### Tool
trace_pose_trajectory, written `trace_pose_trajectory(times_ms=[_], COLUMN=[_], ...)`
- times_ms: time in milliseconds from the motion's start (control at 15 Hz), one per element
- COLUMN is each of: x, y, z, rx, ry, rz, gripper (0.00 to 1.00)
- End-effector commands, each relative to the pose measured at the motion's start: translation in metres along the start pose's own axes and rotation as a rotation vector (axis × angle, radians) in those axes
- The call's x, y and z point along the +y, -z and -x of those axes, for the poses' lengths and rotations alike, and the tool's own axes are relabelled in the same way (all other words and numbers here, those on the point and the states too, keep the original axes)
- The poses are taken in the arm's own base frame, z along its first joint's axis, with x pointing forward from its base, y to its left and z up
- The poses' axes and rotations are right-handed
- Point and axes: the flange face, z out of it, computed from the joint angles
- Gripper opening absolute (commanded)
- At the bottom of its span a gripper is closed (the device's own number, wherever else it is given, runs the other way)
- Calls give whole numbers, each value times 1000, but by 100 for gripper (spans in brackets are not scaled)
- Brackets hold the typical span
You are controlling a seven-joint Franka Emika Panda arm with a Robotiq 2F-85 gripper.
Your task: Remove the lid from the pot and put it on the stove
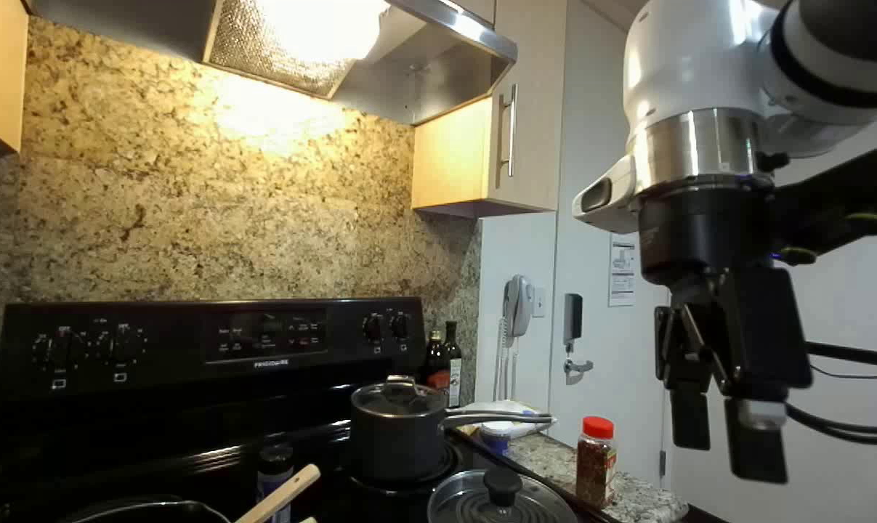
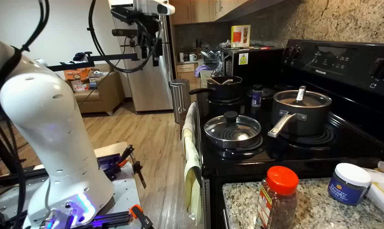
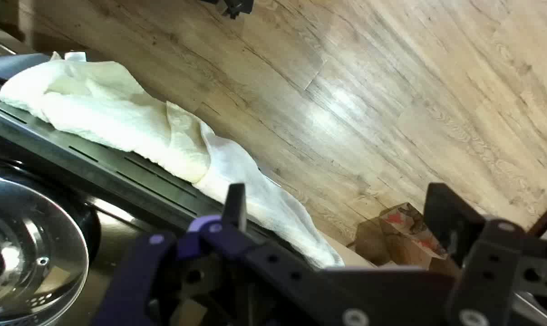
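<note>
Black two-fingered gripper (image 1: 721,443): fingers spread wide, hanging in the air; pale cloth towel (image 3: 119,117) and wood-plank floor (image 3: 391,113) seen beyond in the wrist view. Straight-sided dark grey metal pot (image 2: 314,122), shiny silver handle: upright on the wide black stove (image 2: 284,154). Round silver-handled glass lid (image 2: 303,99): seated on that pot in both exterior views. Round black-knobbed glass lid (image 2: 230,132): on the stove, near the pot. Black pan (image 2: 226,92) with long dark handle: same stove. Clear red-capped jar (image 2: 279,200): upright on the speckled granite counter (image 2: 242,197).
</note>
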Motion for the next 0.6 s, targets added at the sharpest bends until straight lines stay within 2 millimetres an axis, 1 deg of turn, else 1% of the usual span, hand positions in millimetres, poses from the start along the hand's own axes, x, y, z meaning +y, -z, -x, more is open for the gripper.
trace_pose_trajectory(times_ms=[0,133,200,333,400,533], x=[0,0,4,19,32,57], y=[1,1,5,19,30,54], z=[0,0,-5,-17,-27,-46], rx=[-1,-1,1,19,42,72], ry=[0,0,-4,-48,-89,-110], rz=[0,0,-5,-22,-28,-47], gripper=[100,100,100,100,100,100])
